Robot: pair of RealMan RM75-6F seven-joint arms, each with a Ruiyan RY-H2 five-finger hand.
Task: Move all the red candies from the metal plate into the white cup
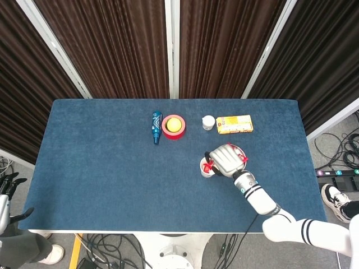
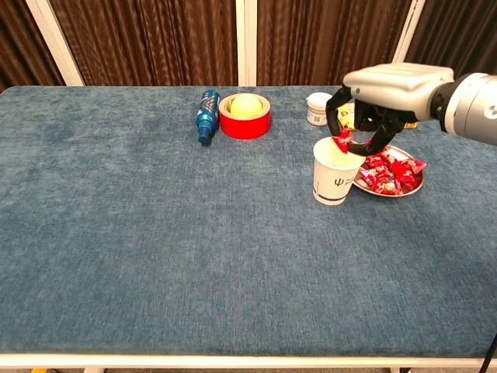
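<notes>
The right hand (image 2: 365,109) hung over the white cup (image 2: 336,172), fingers curled down and pinching one red candy (image 2: 342,141) just above the cup's mouth; the cup bore a small dark mark like a "ψ", which I could not read further; it stood toward the right part of the surface (image 2: 155,233), touching or just beside the metal plate (image 2: 411,186), where the other red candies (image 2: 390,170) lay heaped; near the far edge sat a blue bottle (image 2: 206,116) on its side, a red tape roll (image 2: 245,116) around a yellow ball (image 2: 244,104), a small white jar (image 2: 319,108) and a yellow box (image 1: 234,124), its print too small to read; the left hand (image 1: 8,193) waited off the near left corner, fingers apart, holding nothing.
</notes>
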